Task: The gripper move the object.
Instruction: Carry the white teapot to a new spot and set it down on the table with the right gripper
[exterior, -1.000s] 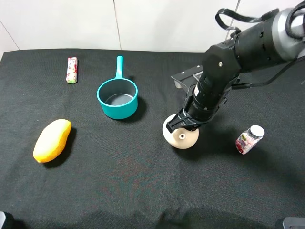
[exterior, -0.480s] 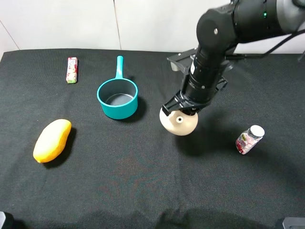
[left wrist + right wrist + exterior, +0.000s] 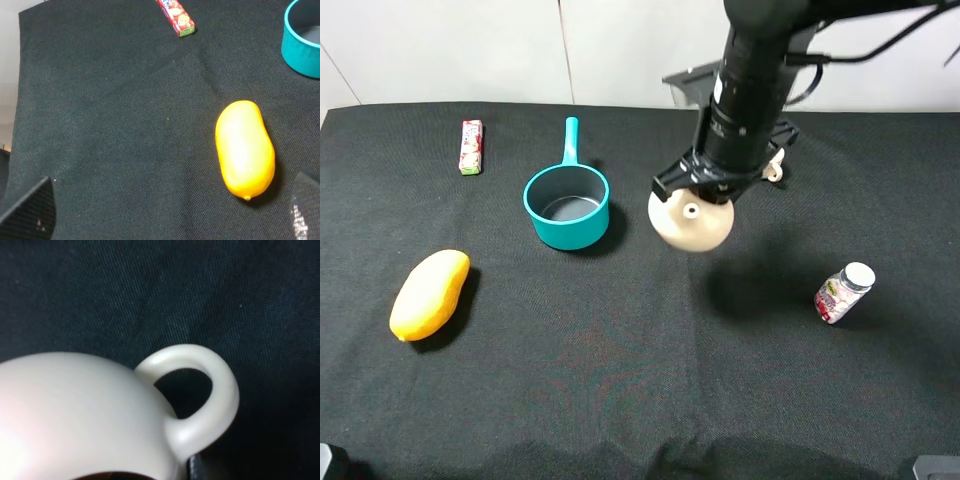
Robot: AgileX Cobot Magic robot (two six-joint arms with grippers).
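Observation:
The object, a round beige lidless teapot [image 3: 692,222], hangs in the air over the black cloth, held at its rim by my right gripper [image 3: 707,190], which is shut on it. Its shadow lies on the cloth below and to the right. The right wrist view shows the teapot's body [image 3: 75,405] and its loop handle [image 3: 215,390] very close, with the cloth far beneath. My left gripper [image 3: 167,207] is open and empty, with its fingertips [image 3: 30,207] at the picture's corners, above the cloth beside a yellow mango [image 3: 245,147].
A teal saucepan [image 3: 566,205] stands left of the teapot. The mango [image 3: 429,293] lies at the left, and a red candy bar [image 3: 471,146] at the back left. A small white-capped bottle [image 3: 843,292] lies at the right. A small beige cup [image 3: 775,168] peeks out behind the right arm.
My right gripper has lifted the teapot off the cloth and carried it up and slightly towards the back left. The arm has risen with it.

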